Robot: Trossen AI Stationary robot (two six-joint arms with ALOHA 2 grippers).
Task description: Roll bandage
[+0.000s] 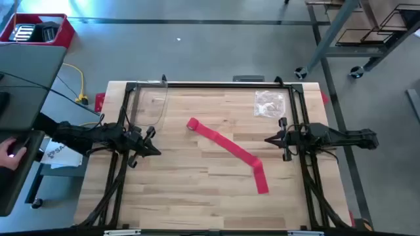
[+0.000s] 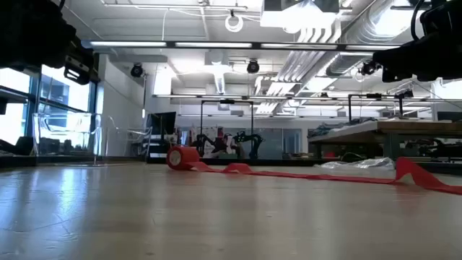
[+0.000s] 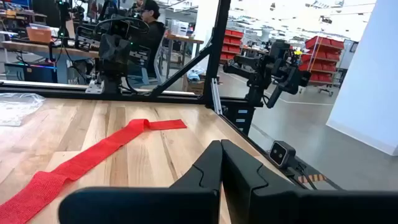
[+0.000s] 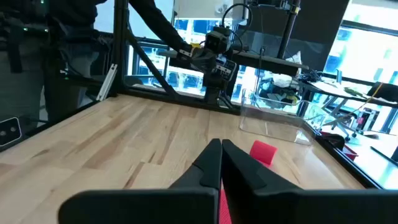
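Observation:
The red bandage [image 1: 230, 149] lies on the wooden table as a long strip running from a small rolled end [image 1: 192, 124] at the middle left toward the near right, where its free end [image 1: 261, 178] bends. It also shows in the low view [image 2: 289, 173], the left wrist view [image 3: 99, 152] and the right wrist view [image 4: 263, 152]. My left gripper [image 1: 157, 151] hovers at the table's left, shut and empty, its closed fingertips in the left wrist view [image 3: 221, 147]. My right gripper [image 1: 268, 139] hovers at the right, shut and empty, as its wrist view [image 4: 221, 147] shows.
A crinkled clear plastic bag [image 1: 269, 103] lies at the far right of the table. A clear plastic stand [image 1: 149, 105] sits at the far left. Black frame rails [image 1: 210, 85] run along the table's edges. A person's hand [image 1: 12, 149] shows at a desk left of the table.

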